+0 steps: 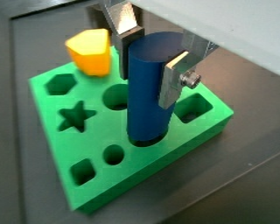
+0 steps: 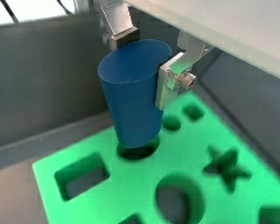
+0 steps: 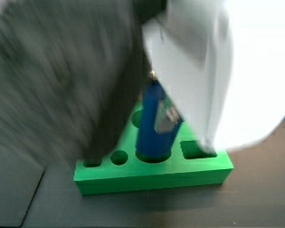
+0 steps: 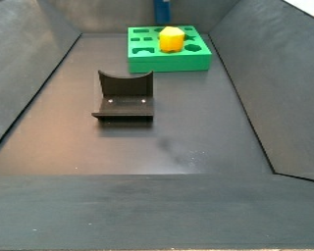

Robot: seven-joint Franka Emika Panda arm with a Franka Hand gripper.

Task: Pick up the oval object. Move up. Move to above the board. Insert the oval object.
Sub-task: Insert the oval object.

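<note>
In a wrist view, the oval object (image 1: 147, 87), a tall blue peg, is seen upright between the two silver fingers (image 1: 175, 77) of the gripper (image 1: 150, 51) and is clamped by them near its top. Its lower end hangs just above the board (image 1: 166, 156), the green slab, over a hole near one edge. A star cut-out (image 1: 73, 115), a hexagon cut-out (image 1: 63, 83) and square cut-outs (image 1: 195, 108) are shown in the slab, and a yellow block (image 1: 90, 50) is seated at its far corner.

In a wrist view, the oval object (image 2: 134, 96) is again held between the fingers (image 2: 173, 75) of the gripper (image 2: 146, 54), one plate pressed on each side. Its foot hovers over a dark hole of the board (image 2: 108, 194).

In a side view, much is blurred by the arm close to the lens. The oval object (image 3: 152, 125) is seen held upright above the board (image 3: 151, 175), between a round hole (image 3: 118, 159) and a square hole (image 3: 191, 150). The gripper's fingers cannot be made out here.

In a side view, the board (image 4: 173, 61) is placed at about 12 o'clock on the dark floor, with the yellow block (image 4: 172, 39) on it and the oval object (image 4: 161, 9) above its far edge, cut off by the frame. The fixture (image 4: 123, 98) stands nearer, well apart from the board, at about 7 o'clock of it.
</note>
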